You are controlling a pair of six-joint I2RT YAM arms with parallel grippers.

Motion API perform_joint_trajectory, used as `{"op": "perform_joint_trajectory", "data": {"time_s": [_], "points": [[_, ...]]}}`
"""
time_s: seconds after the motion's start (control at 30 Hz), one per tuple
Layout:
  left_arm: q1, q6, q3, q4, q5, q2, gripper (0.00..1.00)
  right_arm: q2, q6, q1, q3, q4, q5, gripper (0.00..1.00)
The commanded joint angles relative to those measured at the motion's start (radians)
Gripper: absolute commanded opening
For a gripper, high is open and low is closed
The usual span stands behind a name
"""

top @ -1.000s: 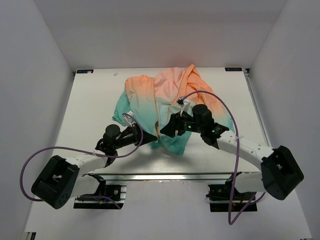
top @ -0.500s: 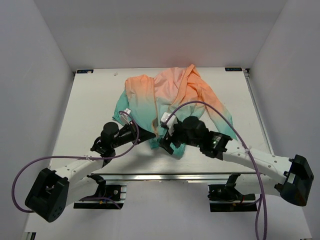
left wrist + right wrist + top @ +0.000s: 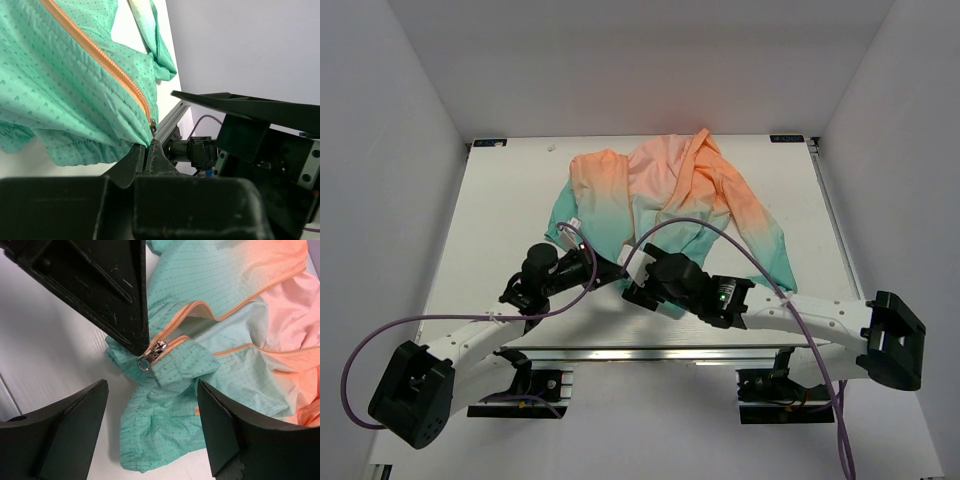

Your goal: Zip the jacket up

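Note:
The jacket [image 3: 665, 195] lies spread on the table, peach-orange at the far end and teal at the near hem. My left gripper [image 3: 617, 272] is shut on the teal hem [image 3: 125, 125] at the bottom end of the orange zipper [image 3: 100, 55], right beside the metal slider [image 3: 152, 126]. My right gripper [image 3: 636, 291] is open and hovers just above the hem. In the right wrist view its fingers [image 3: 65, 430] straddle the teal hem fold [image 3: 180, 365], below the slider and its ring pull [image 3: 150, 355]. The zipper is open above the slider.
The left gripper's black fingers [image 3: 100, 285] fill the top left of the right wrist view, close to the slider. The table's front rail [image 3: 650, 352] runs in front of both grippers. A purple cable [image 3: 710, 225] arches over the jacket.
My right gripper has turned well round and moved a little toward the near edge, still at the hem beside the left gripper. The jacket's right side has settled flatter. The left gripper has barely moved.

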Motion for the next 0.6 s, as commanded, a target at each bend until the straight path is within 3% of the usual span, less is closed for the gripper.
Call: {"op": "perform_joint_trajectory", "data": {"time_s": [0.0,0.13,0.43,0.57], "points": [[-0.002,0.015,0.029,-0.005,-0.001,-0.020,0.00,0.036,-0.023,0.005,0.044,0.075,0.050,0.76],[-0.002,0.021,0.035,-0.014,0.002,-0.017,0.00,0.074,-0.027,0.005,0.044,0.110,0.078,0.70],[-0.002,0.041,0.035,-0.032,-0.003,0.001,0.00,0.070,-0.027,0.005,0.018,0.184,0.070,0.66],[-0.002,0.053,0.044,-0.054,-0.006,0.003,0.00,0.067,-0.027,0.005,0.012,0.210,0.078,0.57]]}}
